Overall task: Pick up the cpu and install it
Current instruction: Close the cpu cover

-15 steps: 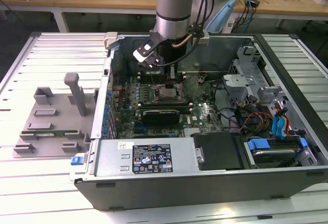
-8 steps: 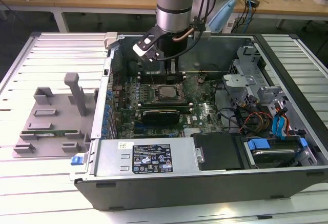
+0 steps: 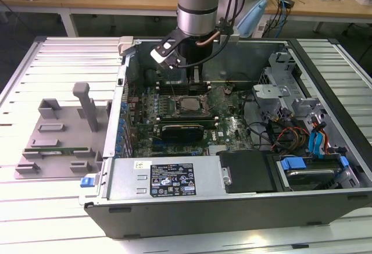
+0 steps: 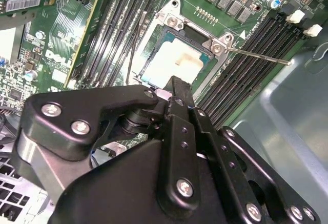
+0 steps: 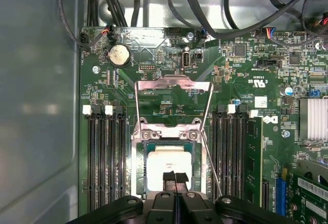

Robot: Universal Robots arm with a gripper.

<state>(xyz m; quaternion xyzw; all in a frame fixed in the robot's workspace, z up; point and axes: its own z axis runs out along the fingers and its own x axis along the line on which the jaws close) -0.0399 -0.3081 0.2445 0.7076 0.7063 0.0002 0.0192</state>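
Note:
The cpu (image 5: 165, 163) lies flat in the motherboard socket, its pale silver top facing up; it also shows in the second wrist view (image 4: 177, 62) and in the exterior view (image 3: 188, 104). The socket's metal load plate (image 5: 173, 86) stands swung open beyond it, and the thin retention lever (image 4: 256, 55) sticks out to one side. My gripper (image 5: 176, 179) hangs just over the near edge of the cpu, its two black fingertips pressed together with nothing between them. In the exterior view the gripper (image 3: 196, 81) sits inside the open computer case, just behind the socket.
Memory slots flank the socket, with a green memory stick (image 5: 253, 152) seated in one. A grey fixture block (image 3: 58, 132) stands on the table at the exterior view's left. The power supply (image 3: 174, 178), drive cage (image 3: 290, 85) and loose cables (image 3: 279, 135) crowd the case.

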